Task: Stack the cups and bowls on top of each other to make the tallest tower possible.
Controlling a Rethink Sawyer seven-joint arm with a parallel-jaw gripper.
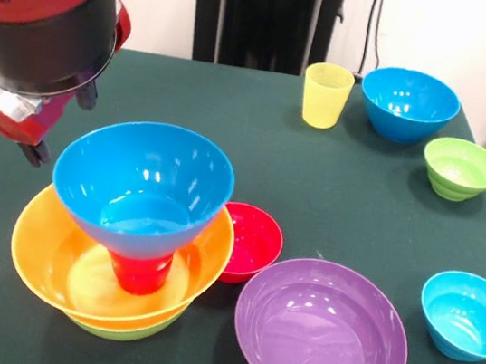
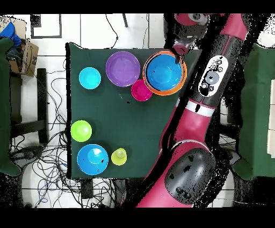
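Resting on the red cup [image 1: 138, 272] inside the orange bowl [image 1: 48, 263], the blue bowl [image 1: 142, 181] tops the tower; overhead hides that cup. Gripper [image 1: 45, 130] sits just beside; jaws are open.

Tower [image 1: 128, 247] at the table's front-left corner in the front view: lime-green bowl [image 1: 125, 330] at the bottom, orange bowl [image 1: 49, 254] nested in it, red cup [image 1: 138, 273] upright inside, blue bowl [image 1: 142, 181] upright on the cup. Touching the tower's right side, small red bowl [image 1: 252, 241]; just beyond, purple bowl [image 1: 321, 333]. Well apart from the tower: light-blue bowl [image 1: 468, 315], ribbed green bowl [image 1: 461, 168], second blue bowl [image 1: 409, 103], yellow cup [image 1: 327, 94], all upright.
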